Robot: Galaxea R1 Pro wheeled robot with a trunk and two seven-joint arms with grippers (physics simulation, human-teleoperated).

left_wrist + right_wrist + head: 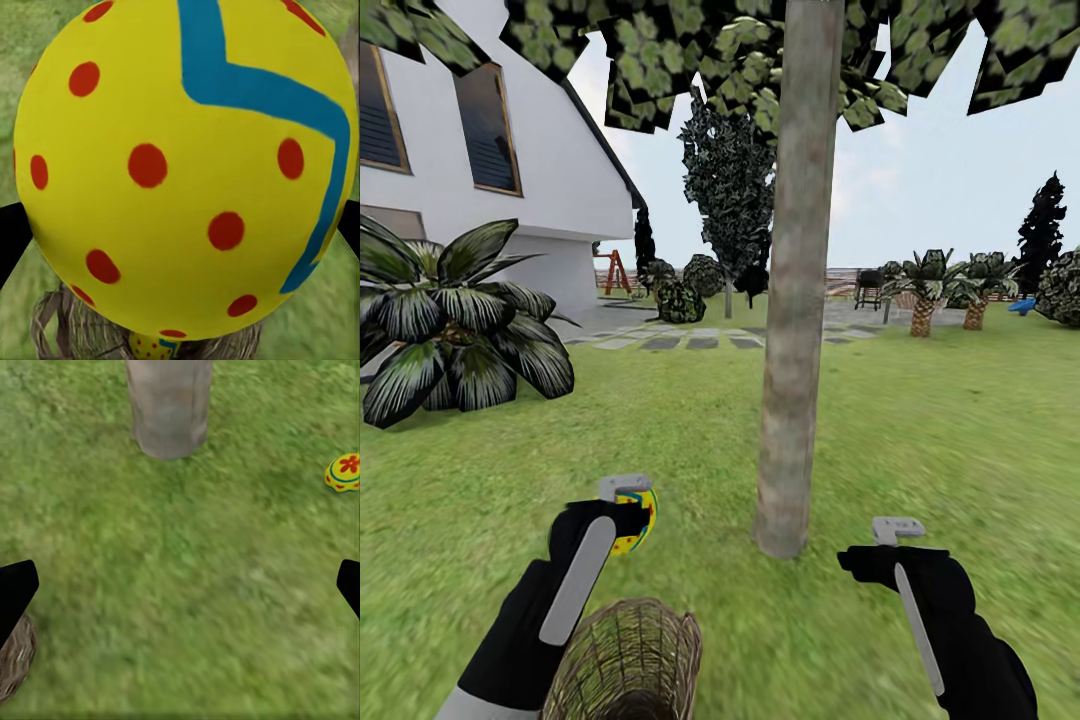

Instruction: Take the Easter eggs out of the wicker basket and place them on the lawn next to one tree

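1. Wicker basket [625, 660]: stands on the lawn [920, 440] directly in front of the robot, between the two arms. In the left wrist view a further egg [152, 348] shows just below the held one, over the basket weave, so at least one egg appears to remain inside. The weave looks light and slightly yielding; expect the basket to tip if an arm catches its rim.

2. Left gripper [626, 512]: closed on one Easter egg [636, 520], held above the grass just beyond the basket rim. The egg's yellow shell with red dots and a blue zigzag band fills the left wrist view.

3. Handling judgement: the egg looks rigid, smooth, rounded and light. A curved shell can squirt out of flat fingers, so grip across the widest part, with pads on opposite sides, using moderate force. Set it down low; it may roll on grass.

4. Right gripper [893, 545]: fingers spread wide, holding nothing, hovering over bare grass to the right of the trunk base.

5. Tree [795, 300]: the thick grey-brown trunk meets the lawn just beyond and between both grippers. The right wrist view shows the trunk base and another egg [343, 472] lying on grass near it.

6. Beyond: a low palm [455, 320], the white house [490, 130] and a stone path [700, 340].
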